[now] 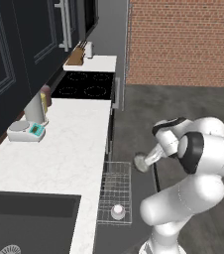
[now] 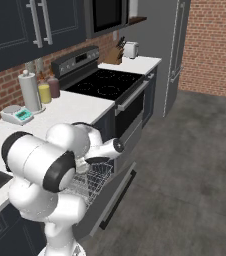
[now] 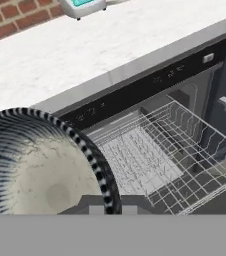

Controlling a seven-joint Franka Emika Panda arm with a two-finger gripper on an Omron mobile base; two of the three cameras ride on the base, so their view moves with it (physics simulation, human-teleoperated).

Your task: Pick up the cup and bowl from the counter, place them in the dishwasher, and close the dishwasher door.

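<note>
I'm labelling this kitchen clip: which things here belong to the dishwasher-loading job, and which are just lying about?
Job:
bowl, held in the shut gripper
cup, already in the rack
dishwasher door, open
counter

Lying about:
scale
paper towel roll
two bottles
stove
knife block
toaster
sink

A red brick wall [image 1: 183, 42] stands at the back – the floor [image 2: 195, 165] is dark grey. Dark cabinets [image 1: 15, 44] hang above a black stove [image 2: 105, 82].

no legible text, dishwasher [image 3: 150, 82] panel marks too blurred; scale [image 1: 27, 131] display unreadable
</note>
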